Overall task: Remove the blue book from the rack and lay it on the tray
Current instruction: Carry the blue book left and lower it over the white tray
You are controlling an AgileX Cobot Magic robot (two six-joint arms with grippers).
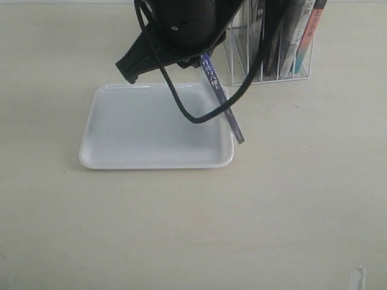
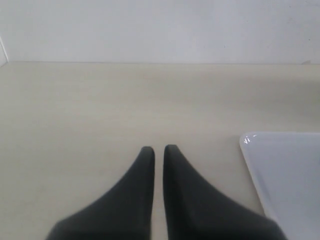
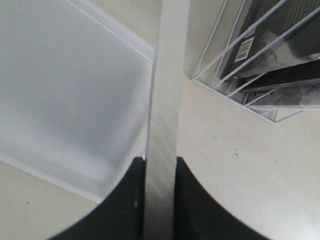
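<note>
The blue book (image 1: 221, 101) hangs edge-on and tilted over the right rim of the white tray (image 1: 139, 127), its narrow spine with white lettering facing up. Its lower corner is by the tray's front right corner; whether it touches I cannot tell. My right gripper (image 3: 160, 161) is shut on the book (image 3: 167, 75), whose pale page edge runs out between the fingers. In the exterior view the black arm (image 1: 181, 24) hides those fingers. The white wire rack (image 1: 240, 57) stands behind and to the right. My left gripper (image 2: 159, 148) is shut on nothing above bare table, left of the tray (image 2: 285, 175).
Black-spined books (image 1: 290, 30) and a red-orange one (image 1: 314, 24) remain upright in the rack's right slots (image 3: 225, 75). A black cable (image 1: 199, 118) loops down from the arm over the tray's right part. Pale tabletop (image 1: 193, 229) surrounds the tray.
</note>
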